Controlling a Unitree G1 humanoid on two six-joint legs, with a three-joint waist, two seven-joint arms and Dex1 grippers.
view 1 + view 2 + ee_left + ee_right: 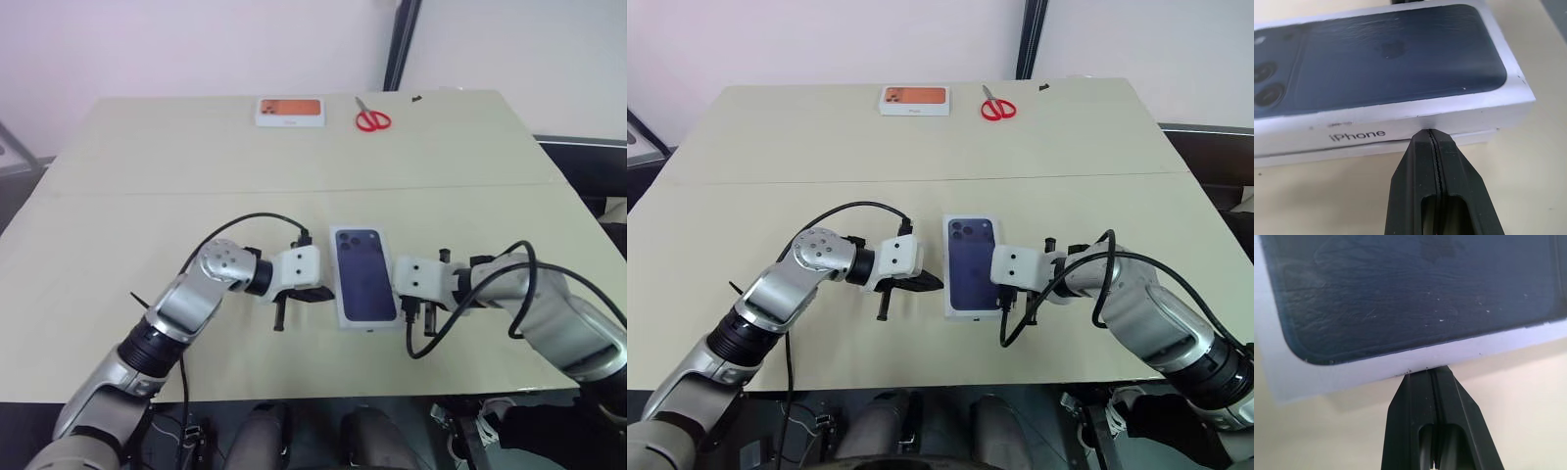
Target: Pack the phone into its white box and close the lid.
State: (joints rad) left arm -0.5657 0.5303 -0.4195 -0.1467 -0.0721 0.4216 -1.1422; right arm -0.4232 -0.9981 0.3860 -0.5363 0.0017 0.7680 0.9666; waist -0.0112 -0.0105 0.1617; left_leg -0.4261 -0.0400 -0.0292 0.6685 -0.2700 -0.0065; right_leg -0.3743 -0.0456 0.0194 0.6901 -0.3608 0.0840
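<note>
The lid [364, 276], white-bordered with a dark blue phone picture, lies flat over the white box near the table's front edge. A thin strip of the white box [1376, 148] shows under the lid's side. The phone is hidden. My left gripper [323, 293] is shut, and its tip [1431, 132] touches the lid's left side wall at the lower rim. On the opposite side, my right gripper [400, 300] is also shut, with its tip [1426, 372] against the lid's right edge. Neither gripper holds anything.
A white box with an orange picture [290, 111] and red-handled scissors [371, 118] lie at the far edge of the beige table [147, 215]. A seam crosses the table's middle. Black cables loop from both wrists.
</note>
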